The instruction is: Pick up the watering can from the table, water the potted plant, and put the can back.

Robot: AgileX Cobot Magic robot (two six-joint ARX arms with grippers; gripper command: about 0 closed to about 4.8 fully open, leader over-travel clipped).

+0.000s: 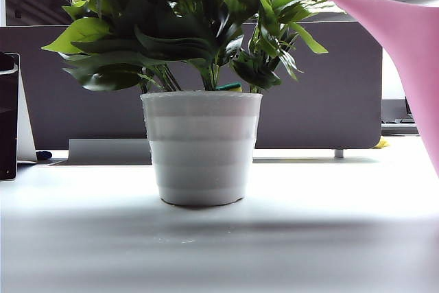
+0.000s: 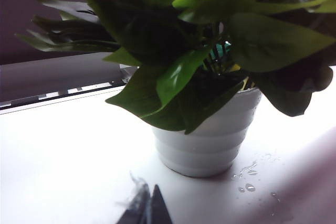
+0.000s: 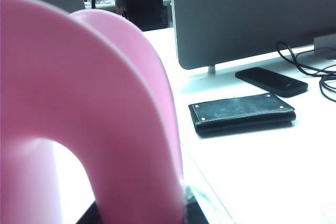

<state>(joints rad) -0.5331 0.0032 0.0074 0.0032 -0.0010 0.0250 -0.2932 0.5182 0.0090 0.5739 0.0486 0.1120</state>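
The white-grey table (image 1: 329, 190) bears the potted plant (image 1: 201, 149), water droplets (image 2: 248, 179), a black wallet (image 3: 241, 113) and a phone (image 3: 271, 81).

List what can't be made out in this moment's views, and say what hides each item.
- Watering can: exterior view, its body and handle are cut by the right edge.
- Right gripper: right wrist view, the pink handle hides its jaws; it looks clamped on the handle.
- Left gripper: left wrist view, only dark blurred fingertips show at the frame edge, apparently together.
- Potted plant: the soil is hidden by leaves in the exterior and left wrist views.
- Water flow at the spout: none discernible.
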